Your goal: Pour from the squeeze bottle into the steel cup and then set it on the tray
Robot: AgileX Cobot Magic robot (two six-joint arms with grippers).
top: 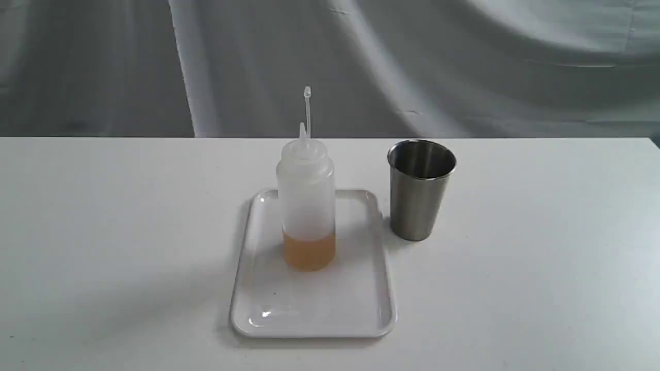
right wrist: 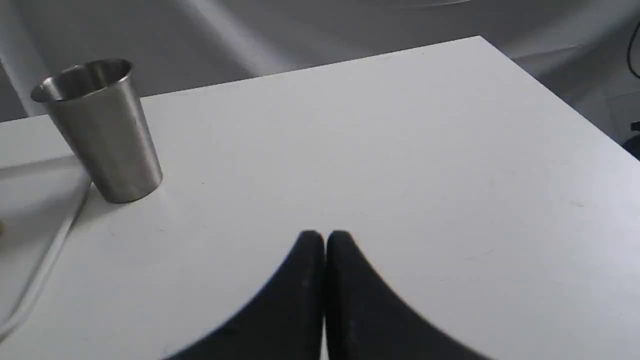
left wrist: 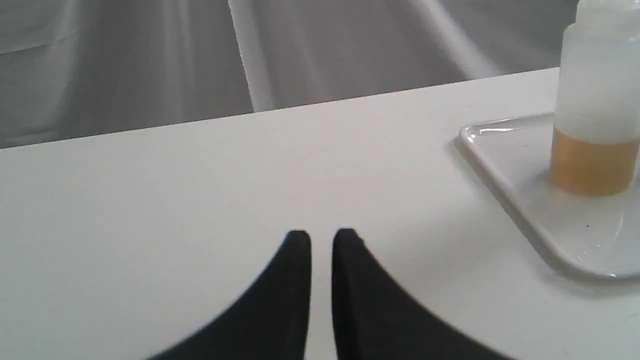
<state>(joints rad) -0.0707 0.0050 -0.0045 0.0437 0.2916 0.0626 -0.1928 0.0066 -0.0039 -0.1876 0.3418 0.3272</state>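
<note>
Left claw point(left wrist: 321, 237) hangs well above the bare white worktop point(top: 103, 232), its two black fingers drawn almost together with only a thin slit between them and nothing in its grip. Its camera shows the tray's corner off to one side, well apart from it. The right claw point(right wrist: 326, 237) is clenched tight, fingertips touching, also empty, over open worktop and well apart from the steel cup point(top: 420, 196). Nearest in the exterior view lies the tray point(top: 268, 314), white and glossy, its long side running away from the camera. The squeeze bottle point(top: 307, 206) stands upright on the tray's farther half. Amber liquid point(top: 309, 251) fills only its lowest part and the rest of the body is cloudy and clear of it. Its thin nozzle points up, with the tethered cap point(top: 307, 93) standing on its strap above the tip. Just beside the tray's far right corner, on the worktop itself, the cup stands upright with its mouth open. What it holds cannot be made out. Behind the worktop's far edge hangs a creased grey cloth point(top: 464, 67).
</note>
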